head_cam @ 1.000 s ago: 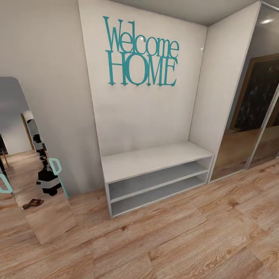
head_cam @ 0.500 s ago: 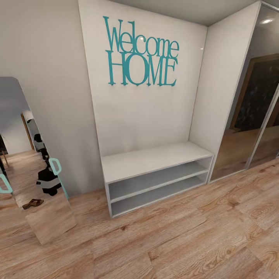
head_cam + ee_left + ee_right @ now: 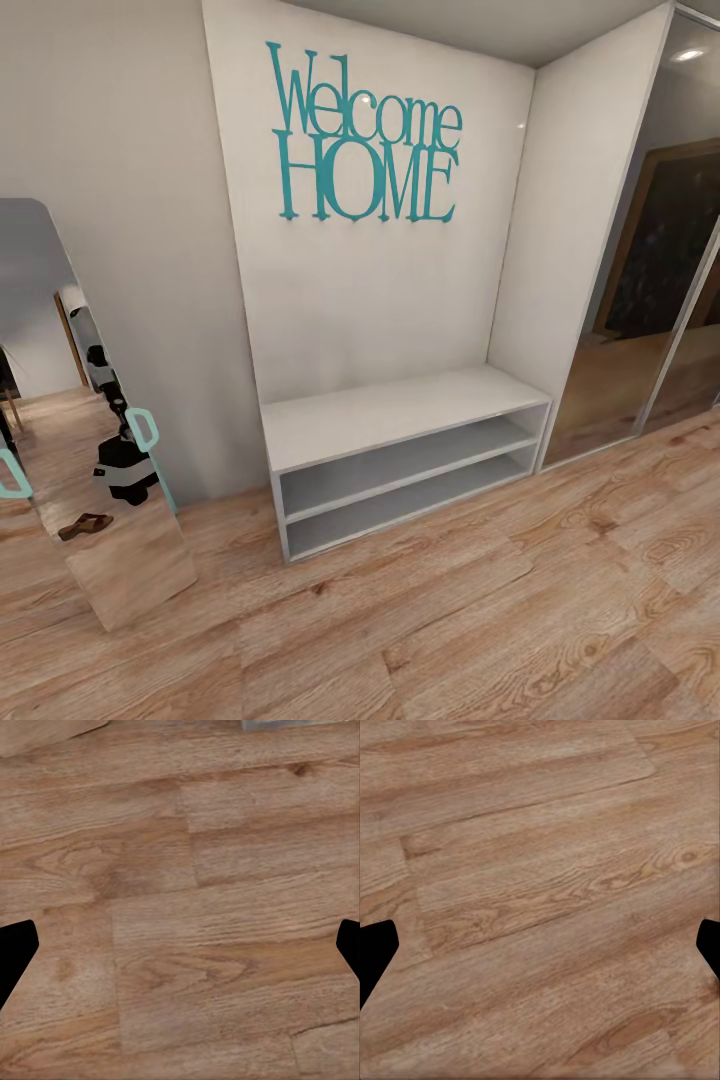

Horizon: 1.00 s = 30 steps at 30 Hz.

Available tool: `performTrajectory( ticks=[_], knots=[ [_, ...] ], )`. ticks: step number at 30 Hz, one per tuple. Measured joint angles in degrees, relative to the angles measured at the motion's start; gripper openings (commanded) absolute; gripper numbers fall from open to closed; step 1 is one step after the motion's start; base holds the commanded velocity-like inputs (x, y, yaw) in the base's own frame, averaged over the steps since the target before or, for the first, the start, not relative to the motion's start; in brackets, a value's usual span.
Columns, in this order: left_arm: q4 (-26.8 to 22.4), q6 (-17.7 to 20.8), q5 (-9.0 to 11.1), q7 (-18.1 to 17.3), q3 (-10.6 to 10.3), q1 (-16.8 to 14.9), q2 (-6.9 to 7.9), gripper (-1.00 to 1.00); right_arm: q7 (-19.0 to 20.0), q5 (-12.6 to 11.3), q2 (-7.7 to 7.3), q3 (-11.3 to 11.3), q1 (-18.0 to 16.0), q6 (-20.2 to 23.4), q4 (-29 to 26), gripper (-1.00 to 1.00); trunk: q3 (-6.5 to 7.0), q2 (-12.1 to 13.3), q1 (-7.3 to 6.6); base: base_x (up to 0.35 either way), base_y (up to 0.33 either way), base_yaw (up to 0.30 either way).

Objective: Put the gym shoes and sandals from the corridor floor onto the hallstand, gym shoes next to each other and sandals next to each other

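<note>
Light brown wood-plank corridor floor (image 3: 450,620) spreads out in front of me. In a leaning mirror (image 3: 60,420) at the left, the reflection shows one dark brown sandal (image 3: 85,525) lying on the floor, along with my own body. The gym shoes are out of view. My left gripper (image 3: 180,952) hangs open over bare planks, its dark fingertips (image 3: 15,952) far apart. My right gripper (image 3: 540,952) is also open above the floor, with nothing between its fingers (image 3: 375,952).
A plain white two-shelf bench (image 3: 400,455) stands against the wall under a teal "Welcome HOME" sign (image 3: 365,135). Mirrored sliding doors (image 3: 650,260) close off the right side. The floor runs wide in front of the bench.
</note>
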Motion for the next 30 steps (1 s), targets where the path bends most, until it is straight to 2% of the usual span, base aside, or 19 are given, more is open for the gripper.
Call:
performTrajectory(
  ticks=[9, 15, 30],
  knots=[
    [-0.03, -0.19, -0.04, -0.53, -0.45, 0.08, -0.37, 1.0, -0.07, -0.04, 0.04, 0.0, -0.01, -1.45, 1.13, 1.0, -0.32, 0.0, 0.0, 0.0, 0.0, 0.112],
    [0.17, -0.25, -0.23, -0.59, -0.42, 0.01, -0.05, 1.0, -0.1, -0.09, 0.13, -0.12, -0.01, -2.33, 1.41, 1.0, -0.7, 0.0, 0.01, -0.037, 0.0, 0.196],
    [0.28, -0.26, -0.29, -0.6, -0.33, 0.0, 0.05, 1.0, -0.11, -0.13, 0.24, -0.24, -0.02, -2.37, 1.49, 1.0, -1.7, 0.0, 0.04, -0.297, 0.0, 0.207]
  ],
)
